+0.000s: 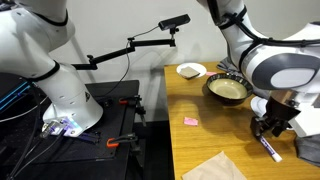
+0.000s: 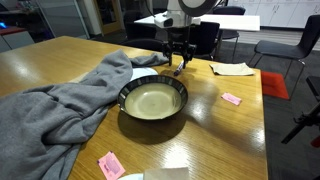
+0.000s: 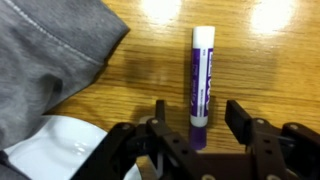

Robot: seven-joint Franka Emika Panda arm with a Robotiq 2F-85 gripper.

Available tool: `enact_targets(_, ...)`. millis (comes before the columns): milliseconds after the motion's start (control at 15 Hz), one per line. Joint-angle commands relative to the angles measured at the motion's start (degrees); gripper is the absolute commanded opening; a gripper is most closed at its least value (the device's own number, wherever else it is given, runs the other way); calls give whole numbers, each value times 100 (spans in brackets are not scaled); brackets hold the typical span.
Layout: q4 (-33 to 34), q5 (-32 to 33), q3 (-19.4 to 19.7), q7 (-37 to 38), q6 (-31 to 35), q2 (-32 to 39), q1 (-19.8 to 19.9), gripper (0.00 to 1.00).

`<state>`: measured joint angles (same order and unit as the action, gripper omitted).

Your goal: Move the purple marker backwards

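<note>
The purple marker (image 3: pixel 201 75) lies flat on the wooden table, white end pointing away from the wrist camera, dark purple end between my fingers. My gripper (image 3: pixel 198 115) is open and straddles that purple end, with a gap on each side. In an exterior view the gripper (image 1: pixel 270 125) hangs just over the marker (image 1: pixel 269 149) near the table edge. In an exterior view the gripper (image 2: pixel 180 62) stands behind the bowl, and the marker (image 2: pixel 181 69) is barely visible under it.
A dark bowl (image 2: pixel 153 100) with a pale inside sits mid-table, next to a grey cloth (image 2: pixel 60 100), which also shows in the wrist view (image 3: pixel 50 50). Pink square pieces (image 2: pixel 232 99) (image 2: pixel 110 163) and a sheet of paper (image 2: pixel 232 68) lie around. A small white dish (image 1: pixel 191 70) stands beside the bowl (image 1: pixel 227 88).
</note>
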<state>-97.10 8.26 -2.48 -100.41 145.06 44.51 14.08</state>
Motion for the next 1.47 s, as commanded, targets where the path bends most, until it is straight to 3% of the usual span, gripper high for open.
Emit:
enact_targets(0,-414,-330,-38,487,-219,-620,-14,98)
enact_targets(933,-1734,-663,153,3800,-1414,-3103,-477,100)
enact_targets(1400,-2102,-573,209,4738,-1838,-3776,-642,100)
